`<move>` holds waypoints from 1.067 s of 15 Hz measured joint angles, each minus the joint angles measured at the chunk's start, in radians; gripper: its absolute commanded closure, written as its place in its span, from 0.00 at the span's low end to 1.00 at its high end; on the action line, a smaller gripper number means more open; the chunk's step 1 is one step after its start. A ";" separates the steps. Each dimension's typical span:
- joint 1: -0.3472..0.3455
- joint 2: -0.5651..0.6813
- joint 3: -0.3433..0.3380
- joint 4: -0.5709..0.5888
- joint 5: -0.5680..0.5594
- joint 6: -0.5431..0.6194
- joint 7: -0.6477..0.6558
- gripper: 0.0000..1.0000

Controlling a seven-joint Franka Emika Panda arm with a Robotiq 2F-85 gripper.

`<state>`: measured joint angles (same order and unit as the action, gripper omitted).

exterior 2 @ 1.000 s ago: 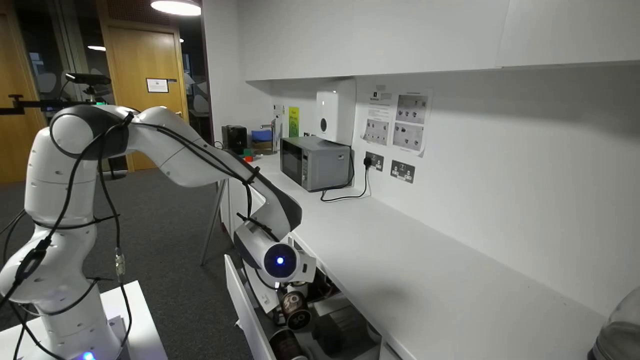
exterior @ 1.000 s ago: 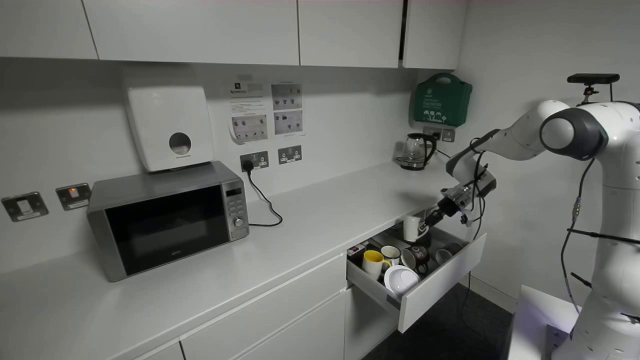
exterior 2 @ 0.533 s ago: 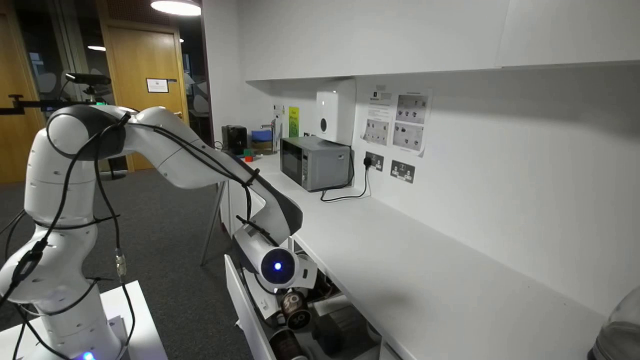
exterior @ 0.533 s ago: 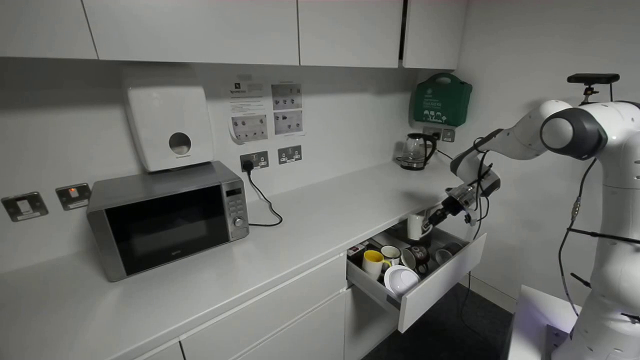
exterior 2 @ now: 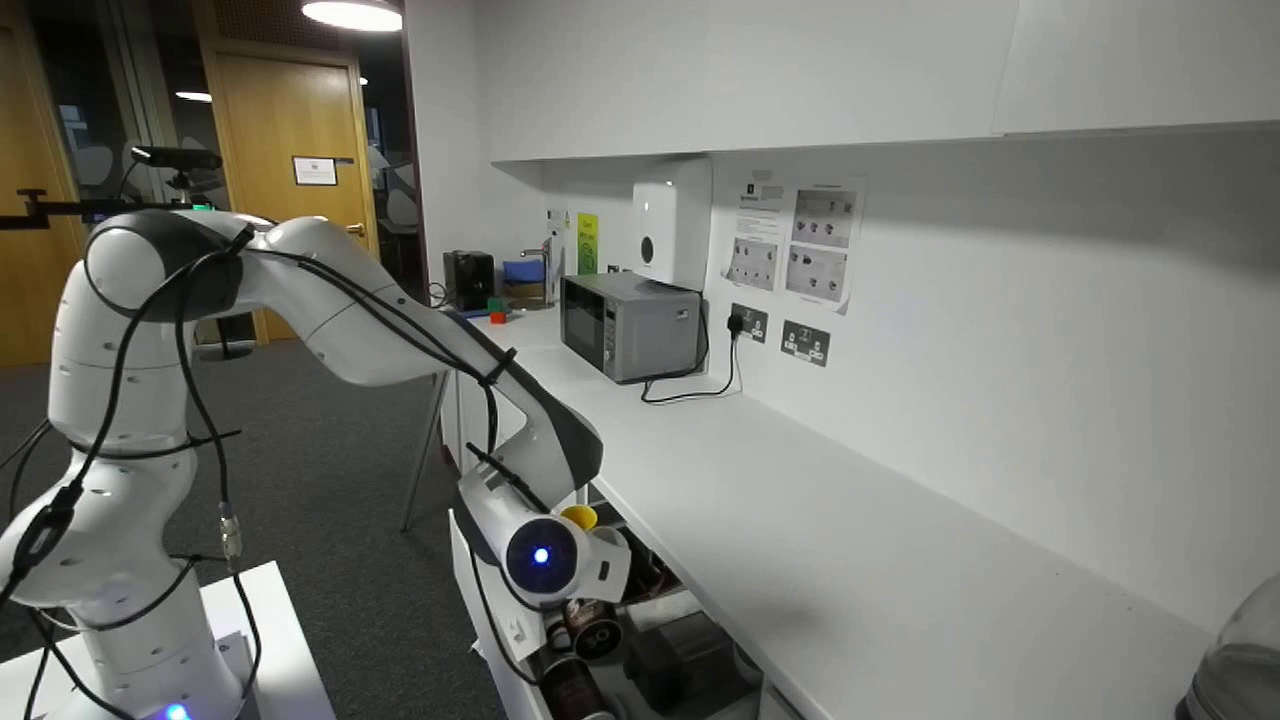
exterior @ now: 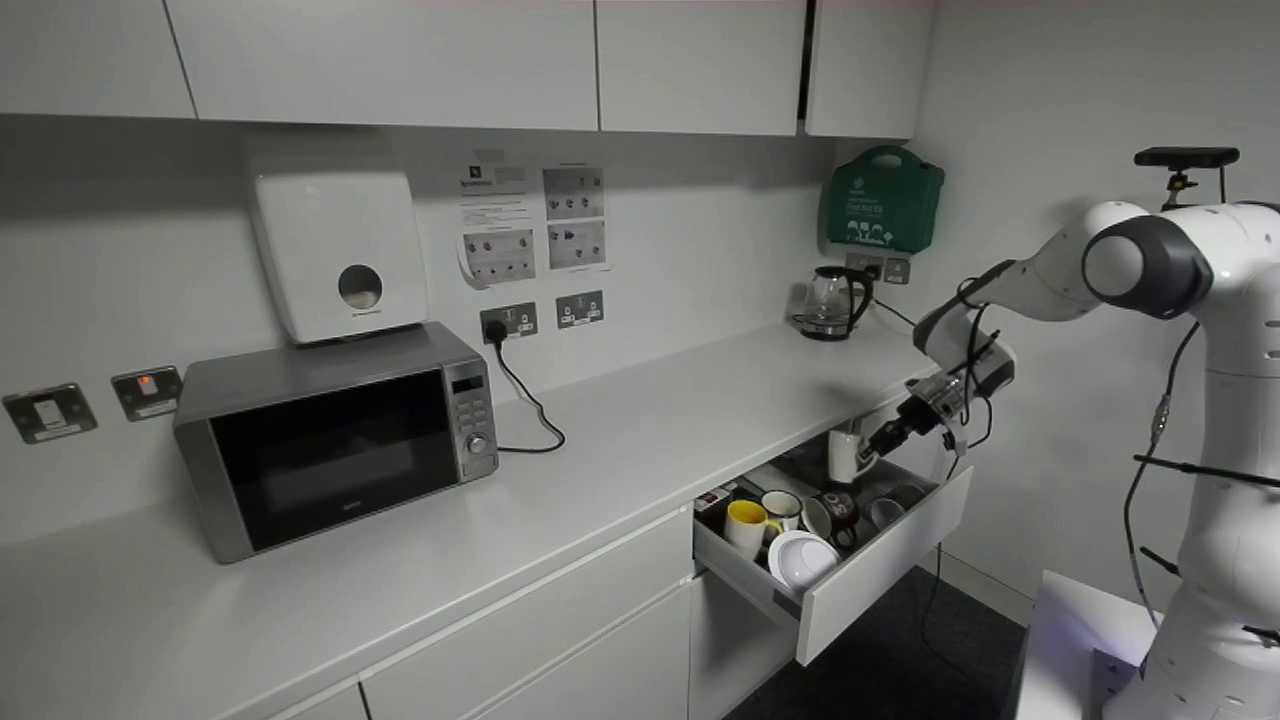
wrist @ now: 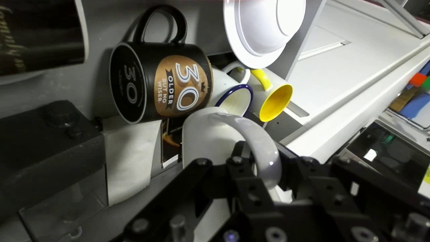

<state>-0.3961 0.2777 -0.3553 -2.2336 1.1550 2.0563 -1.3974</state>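
The tool (wrist: 262, 156) is clamped on the handle (wrist: 263, 143) of the white mug (wrist: 211, 137), holding it about upright over the open drawer (exterior: 885, 568); whether it touches the drawer, I cannot tell. Inside the drawer are a black mug (wrist: 174, 84) on its side, blue-rimmed mug (wrist: 233, 97), yellow-lined mug (wrist: 275, 102) and upturned bowl (wrist: 262, 32). The microwave (exterior: 335, 440) and kettle (exterior: 830, 305) stand on the counter (exterior: 640, 450), past opposite ends of the drawer.

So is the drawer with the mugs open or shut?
Open: the drawer sticks out past the counter, and the yellow-lined mug shows inside.
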 measured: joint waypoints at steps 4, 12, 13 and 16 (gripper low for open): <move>-0.010 0.000 -0.018 -0.019 0.000 0.007 0.000 0.97; -0.017 0.002 -0.023 -0.059 0.000 0.041 0.000 0.97; -0.018 0.003 -0.023 -0.062 0.000 0.044 0.000 0.97; -0.023 0.011 -0.023 -0.069 0.000 0.053 0.000 0.97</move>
<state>-0.4196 0.2888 -0.3780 -2.3024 1.1548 2.1091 -1.3975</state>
